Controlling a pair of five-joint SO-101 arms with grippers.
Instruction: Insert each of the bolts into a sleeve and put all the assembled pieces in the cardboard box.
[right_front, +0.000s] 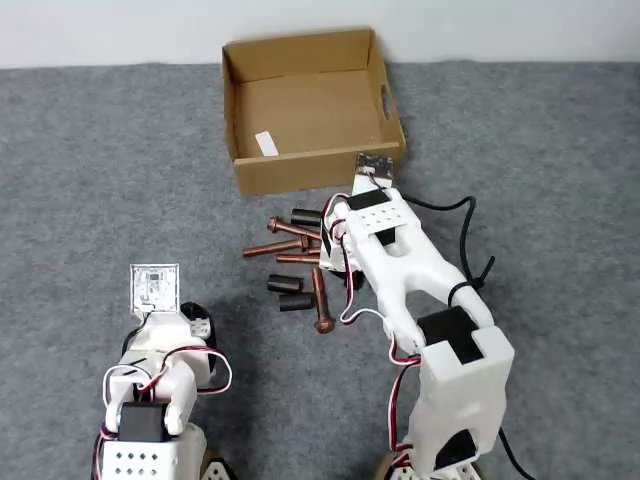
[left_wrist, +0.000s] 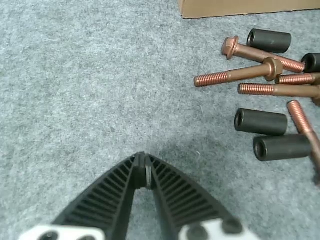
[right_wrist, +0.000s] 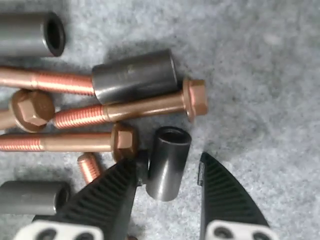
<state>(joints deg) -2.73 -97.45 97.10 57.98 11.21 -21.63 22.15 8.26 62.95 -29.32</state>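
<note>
Open-topped brown cardboard box (right_front: 300, 172) on a grey carpet-textured table (right_front: 100, 200), with a white label (right_front: 266, 144) on its floor and a slot cut in one side wall. No bolt or sleeve lies inside the box.

Just in front of the box's near wall lies a loose cluster of copper-coloured bolts (right_front: 285, 246) with hexagonal flanged heads, smooth upper shanks and threaded ends. They lie flat, crossing one another at various angles. Mixed among them are matt black cylindrical sleeves (right_front: 285, 284), short hollow tubes lying on their sides, some touching the bolts.

The white right arm (right_front: 400, 260) reaches to the edge of this cluster, near the box's front corner. The right gripper (right_wrist: 169, 160) stands spread astride one black sleeve (right_wrist: 167, 162). One black ribbed finger (right_wrist: 115, 190) is at the sleeve's side, and the other stands apart from it. Just beside this sleeve's open end rests a bolt head (right_wrist: 124, 140).

The left gripper (left_wrist: 144, 165) is well in front of the box and apart from the cluster. It is over bare table, its two ribbed fingers pressed together with nothing between them.
</note>
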